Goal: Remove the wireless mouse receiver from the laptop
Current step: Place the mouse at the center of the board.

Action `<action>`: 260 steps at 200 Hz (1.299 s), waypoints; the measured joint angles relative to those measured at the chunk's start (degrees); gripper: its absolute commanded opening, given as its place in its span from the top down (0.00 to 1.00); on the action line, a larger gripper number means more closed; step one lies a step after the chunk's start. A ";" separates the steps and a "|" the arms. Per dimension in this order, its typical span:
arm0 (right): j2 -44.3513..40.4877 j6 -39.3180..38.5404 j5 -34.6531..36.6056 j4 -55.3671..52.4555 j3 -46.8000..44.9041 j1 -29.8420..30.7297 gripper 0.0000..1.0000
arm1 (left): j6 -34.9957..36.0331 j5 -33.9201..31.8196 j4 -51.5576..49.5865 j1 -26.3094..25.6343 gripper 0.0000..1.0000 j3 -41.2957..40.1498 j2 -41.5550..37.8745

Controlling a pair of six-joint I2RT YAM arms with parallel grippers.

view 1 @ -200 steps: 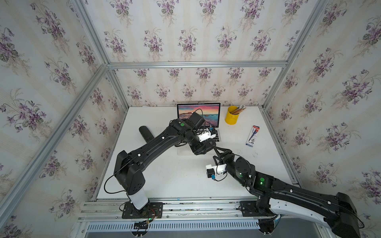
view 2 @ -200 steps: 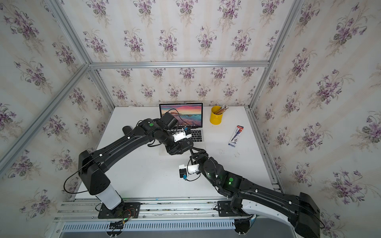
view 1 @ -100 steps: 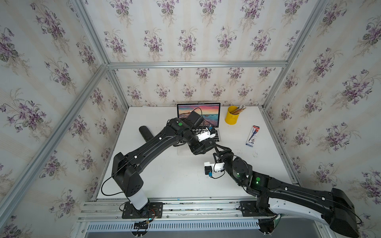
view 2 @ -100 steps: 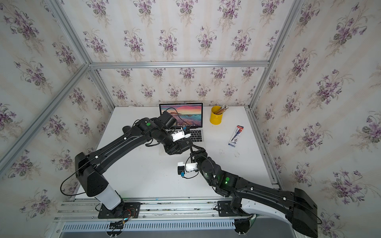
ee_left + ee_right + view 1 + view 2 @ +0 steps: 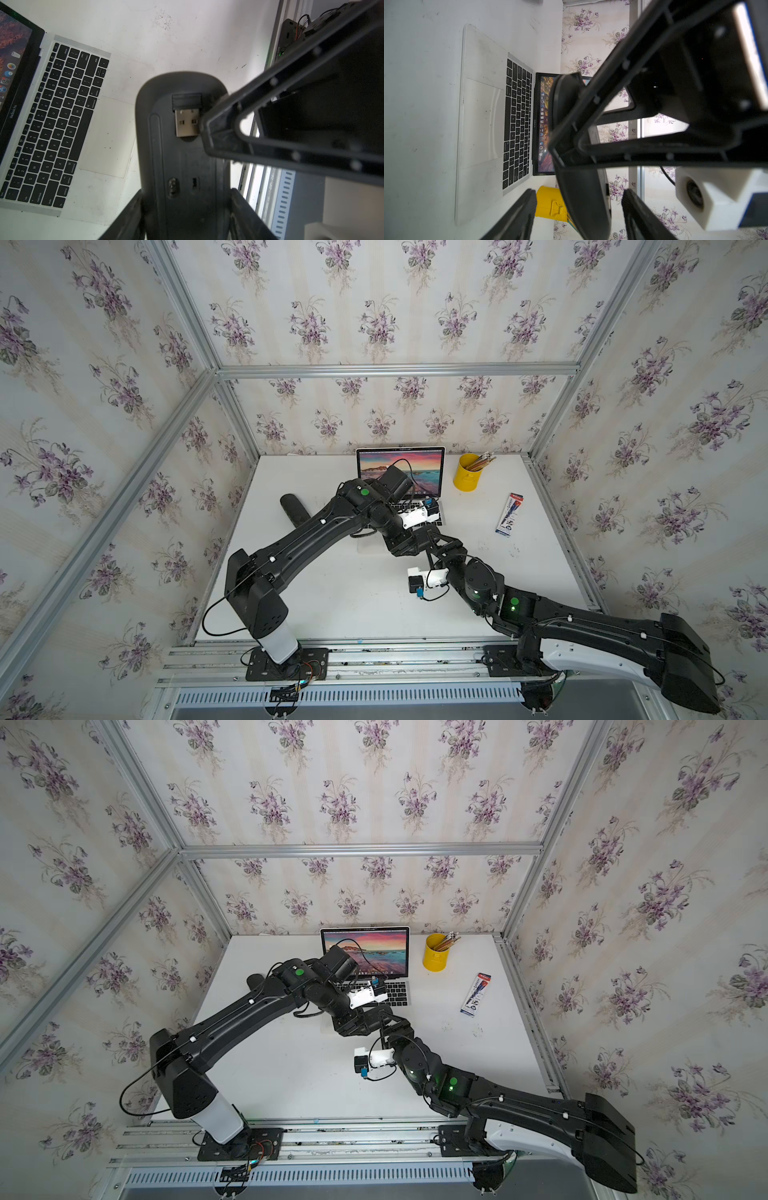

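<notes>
A flat white table fills the floor of the cell, edged by aluminium rails at the sides and front. Its surface shows faint dark scuffs and specks, thickest toward the right side. At the rear middle stands an open slim silver laptop with black keys and a pink-sunset seascape on its screen, its base flat on the table. Just beside its right side stands an upright yellow metal cup holding pencils. Nearer the right edge a long narrow red, white and blue pen pack lies flat. Left of the laptop lies a long black rounded case, partly hidden
</notes>
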 measured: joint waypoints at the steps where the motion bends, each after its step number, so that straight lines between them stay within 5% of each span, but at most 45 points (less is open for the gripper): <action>1: 0.00 0.02 0.00 0.00 0.00 0.00 0.33 | 0.02 0.02 0.00 0.00 0.50 0.00 -0.02; 85: 0.76 1.05 0.31 0.17 0.04 0.04 0.37 | 0.39 1.64 -0.22 -0.96 0.50 -0.42 -0.59; 149: 0.59 1.90 1.03 0.17 0.07 0.09 0.50 | 0.72 1.75 -0.55 -0.98 0.50 -0.74 -0.81; 161: 0.50 2.14 1.11 0.20 0.07 0.09 0.55 | 0.72 1.75 -0.55 -0.98 0.51 -0.83 -0.81; 198: 0.79 1.57 1.81 -1.01 0.07 0.39 0.96 | -0.94 2.93 -0.57 -0.63 0.50 -0.83 -1.07; 239: 1.68 1.68 2.97 -0.74 0.50 0.59 1.00 | -1.42 2.89 0.22 -0.63 0.49 -1.42 -1.16; 260: 2.19 2.73 4.07 -1.22 1.11 0.68 1.00 | -1.60 2.95 1.11 -0.59 0.37 -1.90 -1.36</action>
